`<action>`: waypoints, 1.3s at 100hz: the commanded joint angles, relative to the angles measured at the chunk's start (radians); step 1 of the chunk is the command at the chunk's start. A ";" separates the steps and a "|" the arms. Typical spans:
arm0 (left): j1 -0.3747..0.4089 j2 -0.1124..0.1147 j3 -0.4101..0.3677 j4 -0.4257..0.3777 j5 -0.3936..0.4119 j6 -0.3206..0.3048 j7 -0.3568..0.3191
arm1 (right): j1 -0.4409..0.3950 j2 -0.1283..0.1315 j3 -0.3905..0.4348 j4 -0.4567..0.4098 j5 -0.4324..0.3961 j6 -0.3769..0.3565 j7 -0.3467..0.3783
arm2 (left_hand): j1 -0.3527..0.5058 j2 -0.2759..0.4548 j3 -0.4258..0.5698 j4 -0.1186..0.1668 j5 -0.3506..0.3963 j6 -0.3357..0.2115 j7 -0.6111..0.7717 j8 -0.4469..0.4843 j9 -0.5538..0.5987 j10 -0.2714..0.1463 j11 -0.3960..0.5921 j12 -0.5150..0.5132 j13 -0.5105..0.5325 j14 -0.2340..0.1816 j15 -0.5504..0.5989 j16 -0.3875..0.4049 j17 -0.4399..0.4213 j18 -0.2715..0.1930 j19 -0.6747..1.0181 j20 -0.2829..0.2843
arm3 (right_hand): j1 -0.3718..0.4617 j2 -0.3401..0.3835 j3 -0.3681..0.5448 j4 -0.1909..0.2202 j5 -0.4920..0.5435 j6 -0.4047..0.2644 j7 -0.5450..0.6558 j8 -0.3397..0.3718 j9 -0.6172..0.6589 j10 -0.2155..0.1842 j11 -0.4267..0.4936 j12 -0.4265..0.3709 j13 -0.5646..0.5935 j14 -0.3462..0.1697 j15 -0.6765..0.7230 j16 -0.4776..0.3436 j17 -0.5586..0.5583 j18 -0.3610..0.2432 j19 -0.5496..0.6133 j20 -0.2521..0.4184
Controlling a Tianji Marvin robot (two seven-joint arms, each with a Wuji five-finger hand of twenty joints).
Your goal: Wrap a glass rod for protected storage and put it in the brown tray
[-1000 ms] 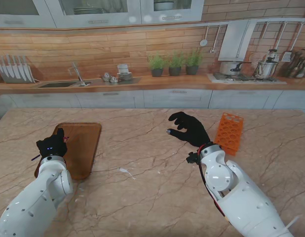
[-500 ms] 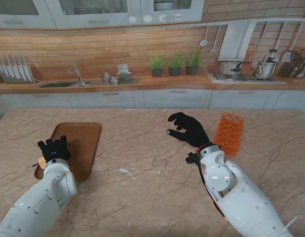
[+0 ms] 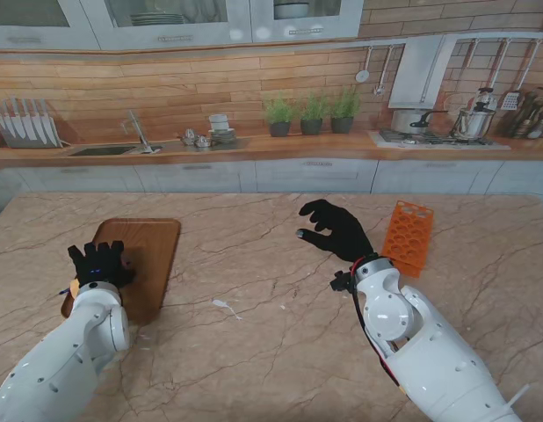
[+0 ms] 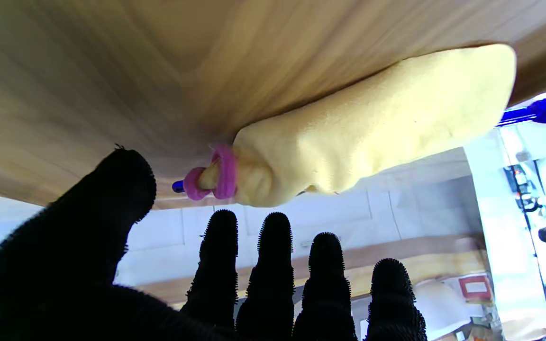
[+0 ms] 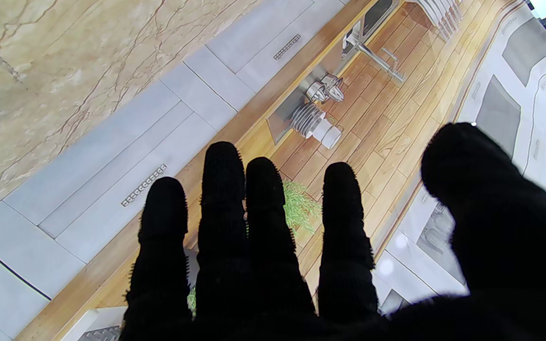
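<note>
Spreading its fingers with nothing held, left hand over the brown tray, yellow-wrapped rod lying released on the tray's left near edge, right hand splayed, empty, unmoved, left hand formerly closed around the bundle.

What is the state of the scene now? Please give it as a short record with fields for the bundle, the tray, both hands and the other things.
bundle: yellow cloth bundle, tied at one end with a pink band, lying on the brown tray
rod: blue tip shows past the cloth
left hand: open, over the tray's near end, not holding the bundle
right hand: open, holds nothing
orange rack: on the table, right of the right hand
</note>
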 commanded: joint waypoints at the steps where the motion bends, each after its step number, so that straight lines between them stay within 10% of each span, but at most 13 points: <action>1: 0.015 0.012 -0.011 -0.027 -0.002 -0.003 -0.022 | -0.003 -0.006 0.000 -0.005 -0.001 0.000 -0.004 | -0.026 -0.027 -0.041 -0.007 -0.050 0.008 -0.061 -0.027 -0.042 0.018 -0.033 -0.016 -0.039 0.013 -0.036 -0.020 -0.017 0.026 -0.055 0.019 | -0.033 0.029 0.026 0.027 0.020 -0.007 0.001 0.013 0.017 0.004 0.001 0.004 0.013 -0.002 0.006 0.007 0.005 -0.008 -0.002 0.021; 61: 0.139 0.016 -0.207 -0.230 0.065 -0.159 -0.011 | 0.000 -0.004 -0.002 0.000 -0.007 -0.005 -0.001 | 0.017 0.038 -0.262 0.014 -0.045 0.010 -0.209 -0.127 -0.107 0.041 -0.131 -0.072 -0.038 0.037 -0.113 -0.030 0.003 0.044 -0.048 0.095 | -0.033 0.027 0.031 0.026 0.019 -0.007 0.002 0.013 0.018 0.003 0.003 0.003 0.014 -0.003 0.008 0.006 0.006 -0.007 0.002 0.018; 96: 0.182 -0.007 -0.233 -0.321 -0.112 -0.402 0.017 | -0.002 -0.002 -0.002 -0.003 0.002 -0.004 0.015 | 0.018 0.051 -0.292 0.014 -0.019 0.026 -0.141 -0.082 -0.091 0.051 -0.137 -0.073 -0.017 0.034 -0.110 -0.033 0.048 0.031 -0.040 0.104 | -0.038 0.023 0.017 0.024 0.011 -0.007 -0.002 0.010 0.014 0.004 0.000 0.002 0.010 -0.003 0.004 0.005 0.002 -0.005 0.001 0.017; 130: 0.140 -0.036 -0.152 -0.305 -0.443 -0.694 -0.039 | -0.029 0.006 0.004 -0.052 0.039 -0.014 0.066 | 0.059 0.095 -0.449 0.029 -0.039 0.053 -0.121 -0.016 -0.053 0.063 -0.182 -0.098 0.047 0.032 -0.140 -0.075 0.124 0.024 -0.046 0.050 | -0.044 0.020 -0.056 0.029 -0.040 -0.011 -0.018 0.008 -0.001 -0.006 -0.028 -0.006 -0.006 -0.002 -0.016 0.002 -0.006 -0.005 -0.013 0.016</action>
